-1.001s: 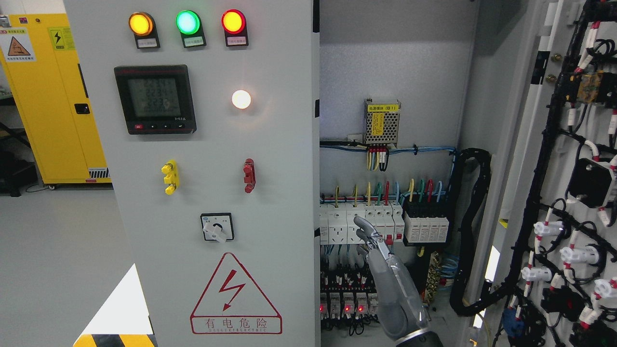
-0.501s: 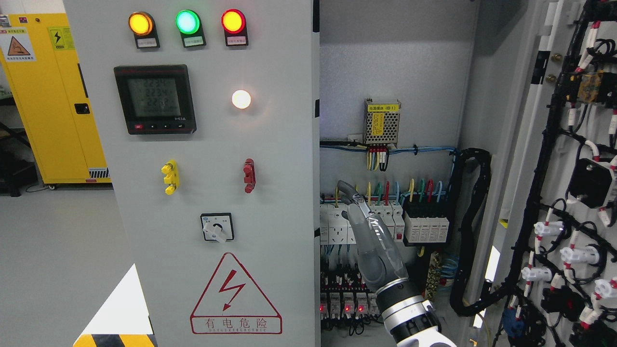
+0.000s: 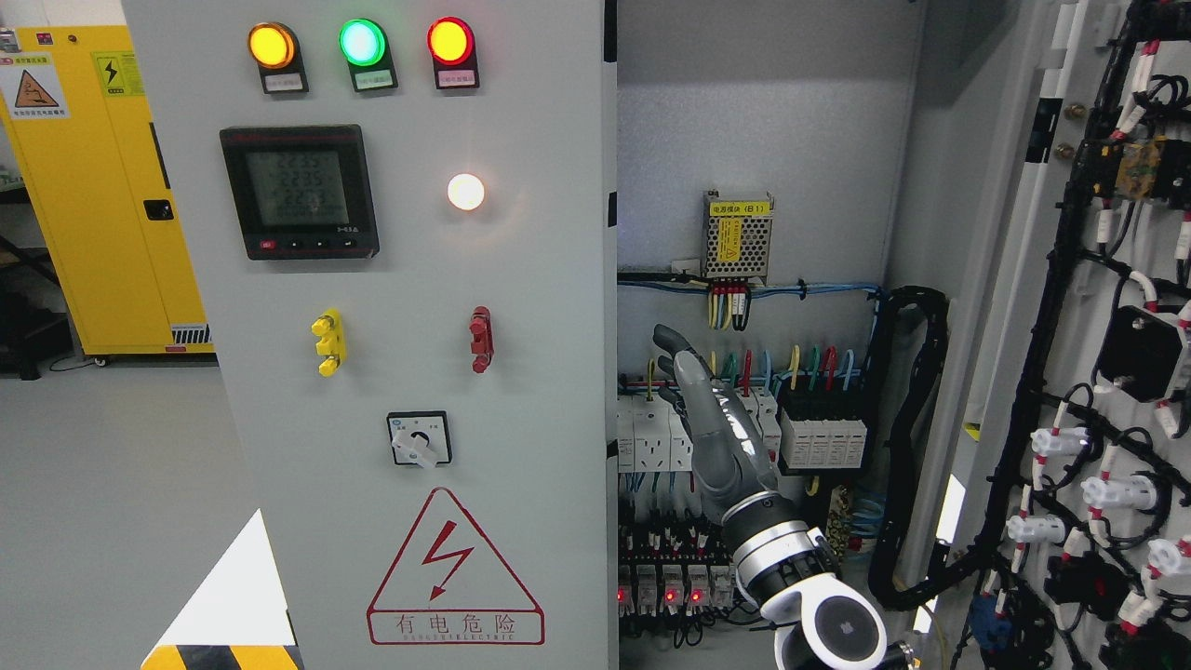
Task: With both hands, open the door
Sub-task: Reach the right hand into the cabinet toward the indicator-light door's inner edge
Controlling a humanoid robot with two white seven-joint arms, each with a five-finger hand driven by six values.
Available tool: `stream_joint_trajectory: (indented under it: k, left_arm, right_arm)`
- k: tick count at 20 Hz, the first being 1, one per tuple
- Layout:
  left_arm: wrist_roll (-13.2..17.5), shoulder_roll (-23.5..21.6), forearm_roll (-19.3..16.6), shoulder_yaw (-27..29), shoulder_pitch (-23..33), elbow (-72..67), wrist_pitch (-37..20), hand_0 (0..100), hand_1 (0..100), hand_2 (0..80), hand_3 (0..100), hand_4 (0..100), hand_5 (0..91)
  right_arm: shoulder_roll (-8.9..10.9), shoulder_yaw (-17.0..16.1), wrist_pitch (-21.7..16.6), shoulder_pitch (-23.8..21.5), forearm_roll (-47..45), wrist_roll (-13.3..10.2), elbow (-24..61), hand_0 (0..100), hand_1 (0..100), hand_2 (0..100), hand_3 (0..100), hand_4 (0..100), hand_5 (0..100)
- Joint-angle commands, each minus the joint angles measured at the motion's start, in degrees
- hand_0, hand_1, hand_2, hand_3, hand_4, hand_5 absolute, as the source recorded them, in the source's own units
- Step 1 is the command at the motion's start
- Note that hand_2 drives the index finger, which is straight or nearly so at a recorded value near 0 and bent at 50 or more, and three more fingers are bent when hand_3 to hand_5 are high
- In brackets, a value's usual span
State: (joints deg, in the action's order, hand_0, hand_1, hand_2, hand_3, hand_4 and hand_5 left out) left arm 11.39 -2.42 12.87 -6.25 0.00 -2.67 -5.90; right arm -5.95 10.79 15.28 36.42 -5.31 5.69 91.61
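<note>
Clearly an industrial electrical room or test workshop, judging by the tall grey switchgear cabinet [image 3: 409, 372] with amber, green and red indicator lamps [image 3: 361, 43], a digital power meter [image 3: 300, 192], a rotary selector switch [image 3: 419, 439] and a red lightning warning triangle [image 3: 454, 568]. Opened to the right onto rows of circuit breakers [image 3: 651, 430], colour-coded wiring [image 3: 800, 365], a small meshed power supply [image 3: 737, 236] and black cable looms [image 3: 916, 447]. Backed at far left by a yellow safety cabinet [image 3: 102, 186] standing on a smooth grey floor [image 3: 102, 502].
</note>
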Motion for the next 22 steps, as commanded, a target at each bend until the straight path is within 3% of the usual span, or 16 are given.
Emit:
stream_joint_trajectory:
  k: [1, 3, 6, 12, 13, 16, 19, 22]
  left_arm:
    - [0.3, 0.1, 0.0, 0.1, -0.1, -0.1, -0.1, 0, 0, 0.0, 0, 0, 0.0]
    - [0.3, 0.1, 0.0, 0.1, -0.1, -0.1, -0.1, 0, 0, 0.0, 0, 0, 0.0]
    - [0.3, 0.1, 0.0, 0.1, -0.1, -0.1, -0.1, 0, 0, 0.0, 0, 0, 0.0]
    - [0.3, 0.1, 0.0, 0.0, -0.1, -0.1, 0.1, 0, 0, 0.0, 0, 0, 0.0]
    - [0.3, 0.1, 0.0, 0.1, -0.1, -0.1, 0.1, 0, 0, 0.0, 0, 0, 0.0]
    - [0.3, 0.1, 0.0, 0.1, -0.1, -0.1, 0.1, 0, 0, 0.0, 0, 0, 0.0]
    - [0.3, 0.0, 0.0, 0.1, -0.1, -0.1, 0.1, 0, 0, 0.0, 0, 0, 0.0]
    - [0.3, 0.1, 0.0, 0.0, -0.1, -0.1, 0.1, 0, 0, 0.0, 0, 0, 0.0]
  right_arm:
    - [-0.20, -1.7, 0.7, 2.6, -0.8, 2.0, -4.6, 22, 1, 0, 0, 0, 0]
    - [-0.20, -2.4, 0.7, 2.7, -1.0, 2.2, -4.5, 22, 1, 0, 0, 0, 0]
    - [-0.20, -3.1, 1.2, 3.8, -4.9, 5.3, -4.7, 22, 1, 0, 0, 0, 0]
    - [-0.12, -5.3, 3.9, 5.1, -11.5, 6.1, -5.2, 22, 1, 0, 0, 0, 0]
    - [-0.03, -5.3, 4.3, 5.3, -12.4, 7.2, -5.3, 22, 1, 0, 0, 0, 0]
    - [-0.12, -5.8, 5.1, 6.0, -13.2, 13.9, -6.1, 22, 1, 0, 0, 0, 0]
    - [-0.12, -8.1, 5.3, 6.7, -13.6, 14.9, -7.4, 22, 1, 0, 0, 0, 0]
    - [-0.03, -8.2, 5.6, 7.7, -14.9, 15.3, -8.5, 22, 1, 0, 0, 0, 0]
